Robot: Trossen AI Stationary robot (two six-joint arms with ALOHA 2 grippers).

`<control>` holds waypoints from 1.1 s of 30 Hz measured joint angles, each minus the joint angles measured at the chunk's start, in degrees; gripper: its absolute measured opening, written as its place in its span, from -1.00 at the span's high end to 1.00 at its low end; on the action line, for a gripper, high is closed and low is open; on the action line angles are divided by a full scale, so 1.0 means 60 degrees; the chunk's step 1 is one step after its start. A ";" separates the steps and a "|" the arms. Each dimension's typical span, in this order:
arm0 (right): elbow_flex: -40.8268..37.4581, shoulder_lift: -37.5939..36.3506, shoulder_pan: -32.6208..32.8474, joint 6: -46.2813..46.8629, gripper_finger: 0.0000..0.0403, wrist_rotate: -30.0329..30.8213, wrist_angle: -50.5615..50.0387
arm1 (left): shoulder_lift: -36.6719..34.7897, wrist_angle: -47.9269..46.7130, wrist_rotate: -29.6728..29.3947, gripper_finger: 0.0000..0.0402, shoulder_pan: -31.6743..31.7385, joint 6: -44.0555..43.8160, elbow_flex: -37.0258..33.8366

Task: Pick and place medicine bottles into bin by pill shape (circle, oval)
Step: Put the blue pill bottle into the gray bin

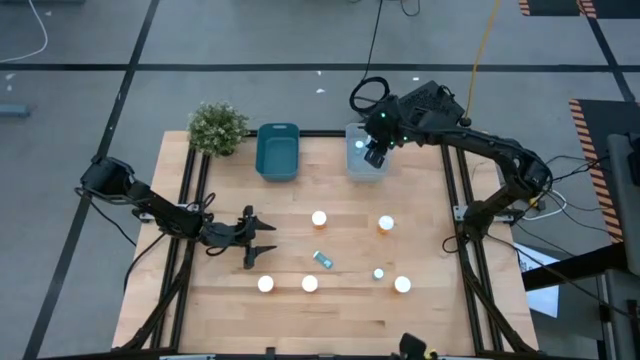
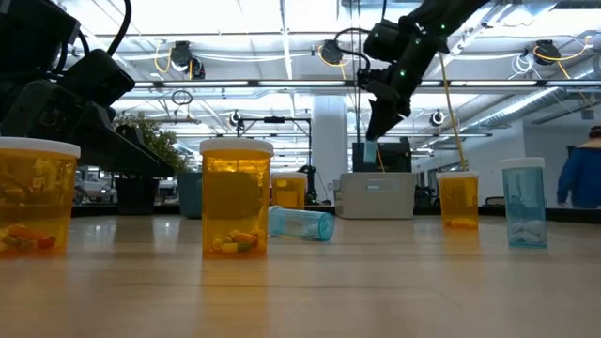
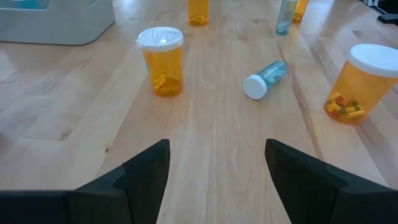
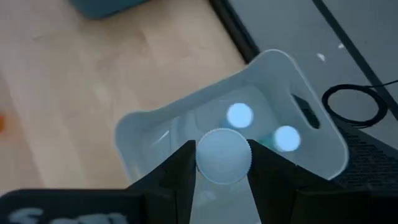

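My right gripper [image 1: 375, 153] hangs over the pale bin [image 4: 155, 134] at the table's far edge, shut on a medicine bottle [image 4: 224, 155] with a white cap. Two more white-capped bottles [image 4: 239, 116] stand inside that bin. On the table stand several amber bottles [image 1: 319, 218] [image 3: 163, 59] and a small pale teal one [image 1: 379, 273]. Another teal bottle [image 3: 266, 78] lies on its side. My left gripper [image 3: 217, 168] is open and low over the table's left part, apart from all of them. My right gripper pinches the bottle between its two fingers, which stand on opposite sides of it at the white cap [image 4: 200, 158]. The fingers come from above, pointing down. The bottle sits upright, cap up, lifted clear above the pale bin's open top.
A dark teal bin [image 1: 278, 150] stands left of the pale one, and a small potted plant [image 1: 217, 127] sits at the far left corner. Bare wood lies between my left gripper and the nearest bottles.
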 joint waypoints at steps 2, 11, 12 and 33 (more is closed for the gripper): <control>-0.0175 -0.0004 -0.0167 -0.0049 0.39 -0.0003 0.0074 | 0.0002 0.0001 0.0004 -0.34 0.0000 -0.0039 0.0000; -0.1252 -0.0004 -0.0477 -0.0097 0.39 -0.0004 0.0952 | 0.0002 0.0004 0.0011 -0.34 0.0000 0.0032 0.0000; -0.1393 -0.0004 -0.0481 -0.0117 0.39 -0.0004 0.1148 | -0.0001 0.0004 0.0011 -0.34 0.0000 0.0026 0.0000; -0.2258 0.0916 -0.0856 -0.0051 0.39 -0.0221 0.2521 | -0.0002 0.0354 0.0036 -0.34 0.0000 0.0352 0.0004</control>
